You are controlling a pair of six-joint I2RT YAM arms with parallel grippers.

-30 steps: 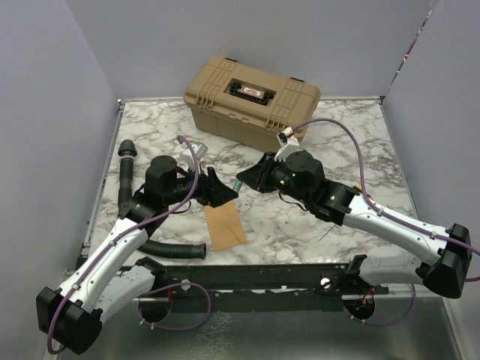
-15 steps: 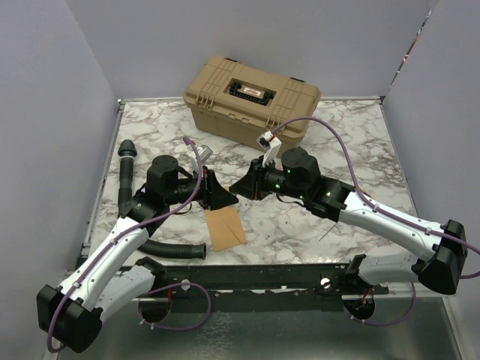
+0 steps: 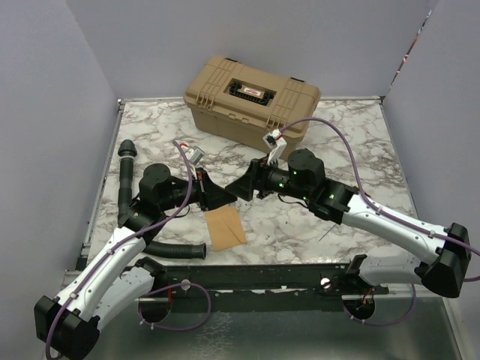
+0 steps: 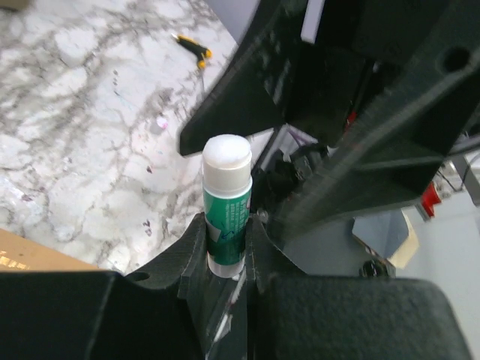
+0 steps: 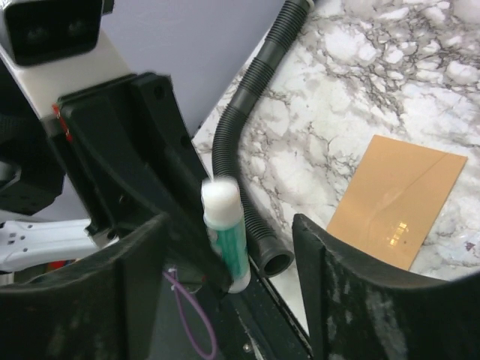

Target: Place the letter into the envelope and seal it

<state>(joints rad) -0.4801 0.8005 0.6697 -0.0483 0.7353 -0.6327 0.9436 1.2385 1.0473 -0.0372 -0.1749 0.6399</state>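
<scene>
Item 1. Kraft-brown rectangular paper envelope [image 3: 225,227] – lies flat on the white-and-grey marbled tabletop [image 3: 352,142] near its front edge, just below the spot where the two arms meet. No tool touches it. The right wrist view shows a diagonal crease across its face and a small glossy patch near one edge.

Item 2. Left tool [image 3: 225,196] – raised above the tabletop and pointing right, its fingers clamped on the lower body of a green-and-white cylindrical glue stick with a white cap [image 4: 226,210]. The capped end juts out beyond the fingertips.

Item 3. Right tool [image 3: 244,186] – raised, pointing left, tip to tip with the left tool. Its fingers stand apart, and in its own wrist view the glue stick shows in the gap between them. Contact with the cap cannot be told.

Item 4. Tan hard plastic case with a black handle [image 3: 251,96] – closed, at the back of the tabletop, well apart from the envelope.

Item 5. Black corrugated hose [image 3: 176,250] – runs along the left side and curves towards the front, with its open end just left of the envelope.

Item 6. Small yellow-and-black object [image 4: 191,47] – lies on the marble, too small to identify.
</scene>
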